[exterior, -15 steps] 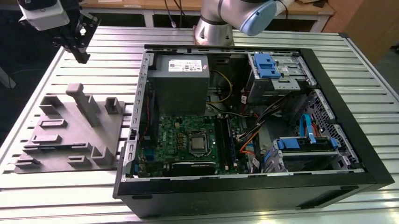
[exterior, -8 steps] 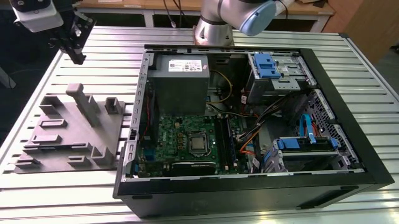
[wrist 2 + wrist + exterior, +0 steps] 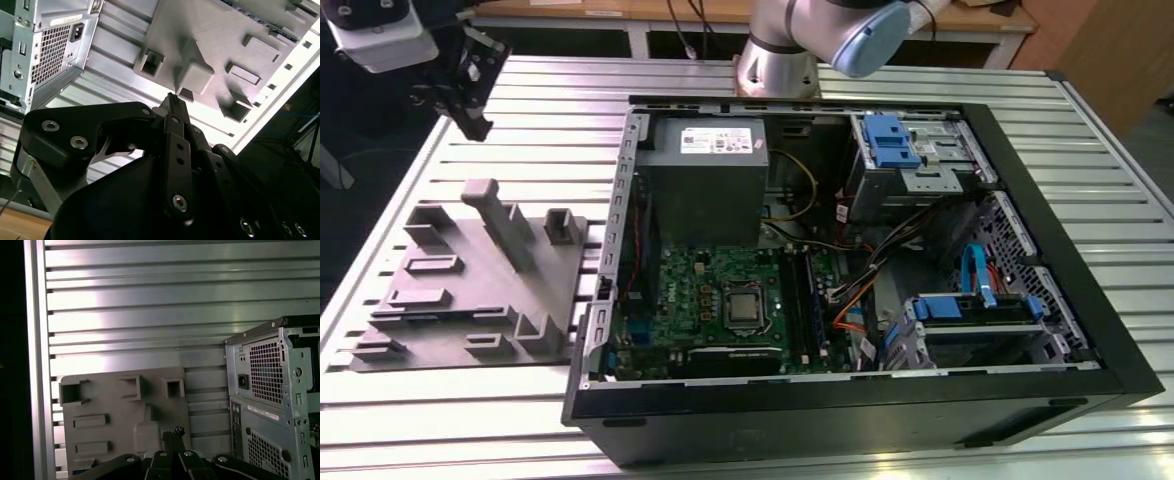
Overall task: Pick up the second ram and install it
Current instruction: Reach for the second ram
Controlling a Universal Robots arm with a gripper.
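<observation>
Case [image 3: 854, 410] holds a motherboard [image 3: 707, 290]; gripper [image 3: 172, 96] hangs over grey tray [image 3: 454, 310] beside it.

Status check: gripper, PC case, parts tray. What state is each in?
gripper: shut, nothing between its fingertips, raised clear of the tray.
computer case: lying on its side, side panel off, interior exposed.
grey tray: flat on the slatted table, beside the case on the exterior view's left.

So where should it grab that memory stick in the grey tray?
Probably the second ram by its upper long edge, from straight above: it seems to stand on edge in a grey tray slot, leaving just that thin edge to pinch across.
</observation>
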